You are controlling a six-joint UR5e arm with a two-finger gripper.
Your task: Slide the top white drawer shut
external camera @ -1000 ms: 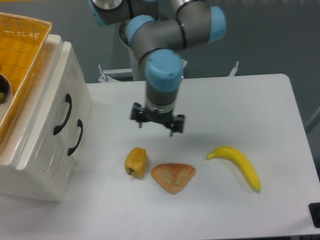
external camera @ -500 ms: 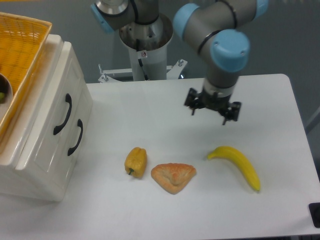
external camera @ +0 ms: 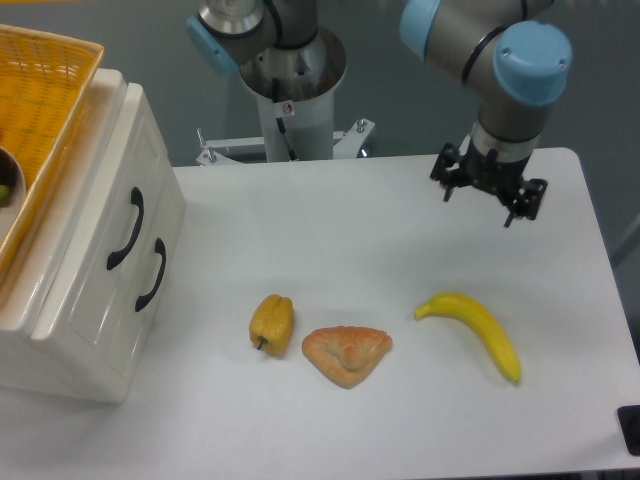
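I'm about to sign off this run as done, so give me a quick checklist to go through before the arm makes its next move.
1. Top white drawer flush with the cabinet front: ok, looks closed.
2. Lower drawer shut: ok.
3. Gripper away from the cabinet: ok, at the table's far right.
4. Gripper empty: ok, nothing between its fingers.
5. Banana, pastry, yellow pepper clear of the gripper: ok.
6. Wicker basket steady on top: cannot tell.

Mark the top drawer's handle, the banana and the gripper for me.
top drawer's handle (external camera: 126, 229), fixed camera, middle of the black arch
banana (external camera: 478, 328), fixed camera, mid-body
gripper (external camera: 487, 204), fixed camera, midway between its fingertips
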